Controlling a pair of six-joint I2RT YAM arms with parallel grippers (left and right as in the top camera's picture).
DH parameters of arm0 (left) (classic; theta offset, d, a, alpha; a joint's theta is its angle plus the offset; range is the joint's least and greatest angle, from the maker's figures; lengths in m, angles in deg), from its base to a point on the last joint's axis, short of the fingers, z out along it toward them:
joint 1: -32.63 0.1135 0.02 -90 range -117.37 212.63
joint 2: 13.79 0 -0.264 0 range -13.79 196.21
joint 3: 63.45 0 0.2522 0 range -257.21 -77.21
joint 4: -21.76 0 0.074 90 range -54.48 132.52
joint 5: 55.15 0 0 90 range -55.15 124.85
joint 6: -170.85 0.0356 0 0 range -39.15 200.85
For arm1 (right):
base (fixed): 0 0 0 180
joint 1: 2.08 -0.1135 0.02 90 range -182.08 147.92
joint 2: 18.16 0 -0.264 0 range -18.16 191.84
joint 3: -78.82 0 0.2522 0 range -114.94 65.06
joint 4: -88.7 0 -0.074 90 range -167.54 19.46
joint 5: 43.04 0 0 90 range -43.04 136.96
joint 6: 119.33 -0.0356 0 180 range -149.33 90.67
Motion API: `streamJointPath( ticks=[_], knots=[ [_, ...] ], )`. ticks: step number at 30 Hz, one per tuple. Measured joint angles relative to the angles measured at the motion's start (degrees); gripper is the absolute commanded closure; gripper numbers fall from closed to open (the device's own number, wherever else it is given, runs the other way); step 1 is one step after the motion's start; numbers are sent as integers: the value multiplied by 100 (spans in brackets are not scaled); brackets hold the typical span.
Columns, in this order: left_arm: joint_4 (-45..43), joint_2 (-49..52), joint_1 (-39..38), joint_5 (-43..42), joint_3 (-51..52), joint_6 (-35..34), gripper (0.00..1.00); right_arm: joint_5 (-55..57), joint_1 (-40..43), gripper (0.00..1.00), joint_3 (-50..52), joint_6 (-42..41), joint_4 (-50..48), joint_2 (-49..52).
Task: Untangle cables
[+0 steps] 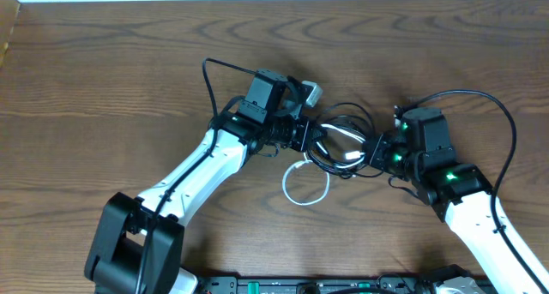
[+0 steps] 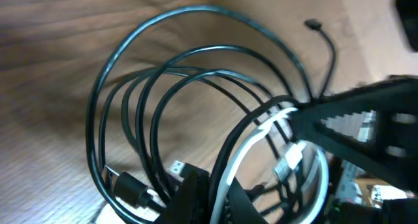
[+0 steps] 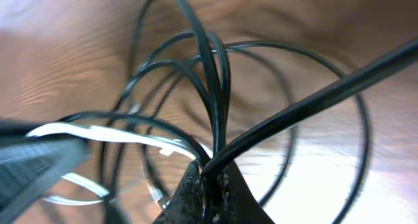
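- The cables sit as one bundle a little right of the middle of the counter, about halfway between its far and near edges, strung between the two claws.
- The black cable forms several stacked loops. The white cable threads through them, and its free loop hangs above the wood on the side toward the near edge.
- The right claw reaches in from the near right corner and is clenched. In its wrist view the fingers meet in a tight wedge with black strands pinched at the tip.
- That grip probably anchors the black loops so that the other cord can be drawn out of them.
- The black loops stand up off the wood and fan out from the pinch. This looks like the coil being lifted and spread to open gaps.
- The left claw reaches from the near left corner and meets the bundle on its left side.
- In the left wrist view the white cable runs down beside a dark finger at the bottom of the frame, touching it or very near. The tips are cut off there, but this claw is gripping the cord.
- A small pale plug hangs among the strands close to the right claw.
- The black cable's own end hangs free above the wood outside the loops.
- The cords are not yet apart, since white crosses inside black.
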Motion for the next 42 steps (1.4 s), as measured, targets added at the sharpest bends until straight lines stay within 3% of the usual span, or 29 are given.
streamJointPath(
  ticks=[14, 29, 42],
  knots=[
    [48, -944, 380, -131, 31, -70, 92, 935, 782, 99, -149, -345, 1073, -11],
    [503, -2166, 1143, -129, 63, -175, 92, 1060, 935, 99, -151, -461, 1272, -13],
    [1086, -2710, 2490, -354, 90, -175, 92, 1104, 1462, 99, -149, -555, 1552, -11]
  ],
)
